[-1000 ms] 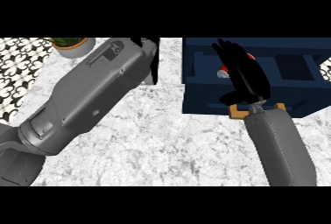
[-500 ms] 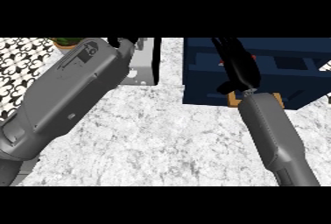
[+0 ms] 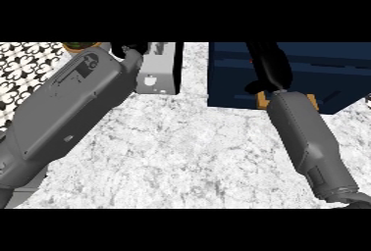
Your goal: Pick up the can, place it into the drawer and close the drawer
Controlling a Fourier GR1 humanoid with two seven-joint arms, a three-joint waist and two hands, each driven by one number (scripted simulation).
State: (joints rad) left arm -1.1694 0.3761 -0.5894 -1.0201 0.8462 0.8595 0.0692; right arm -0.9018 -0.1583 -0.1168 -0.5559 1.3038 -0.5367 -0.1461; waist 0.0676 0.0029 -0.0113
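Note:
The dark blue drawer [image 3: 340, 73] stands open at the upper right of the marble counter. My right hand [image 3: 270, 66] reaches over its inside, fingers curled toward the picture's top. Only a red sliver of the can [image 3: 251, 60] shows at the hand's left edge; the rest is hidden by the hand. A tan handle piece [image 3: 311, 101] on the drawer's front peeks out beside my right wrist. My left forearm crosses the left side, and only a bit of the left hand [image 3: 135, 47] shows at the top edge.
A light grey box-like fixture [image 3: 156, 73] stands at the top middle, just left of the drawer. A plant pot [image 3: 80, 46] sits at the top left beside a patterned tile surface [image 3: 22, 63]. Bare marble counter [image 3: 188, 157] lies between my forearms.
My right hand has moved farther forward over the drawer, and less of the red can shows. The left forearm has moved only a little; its hand still reaches the top edge.

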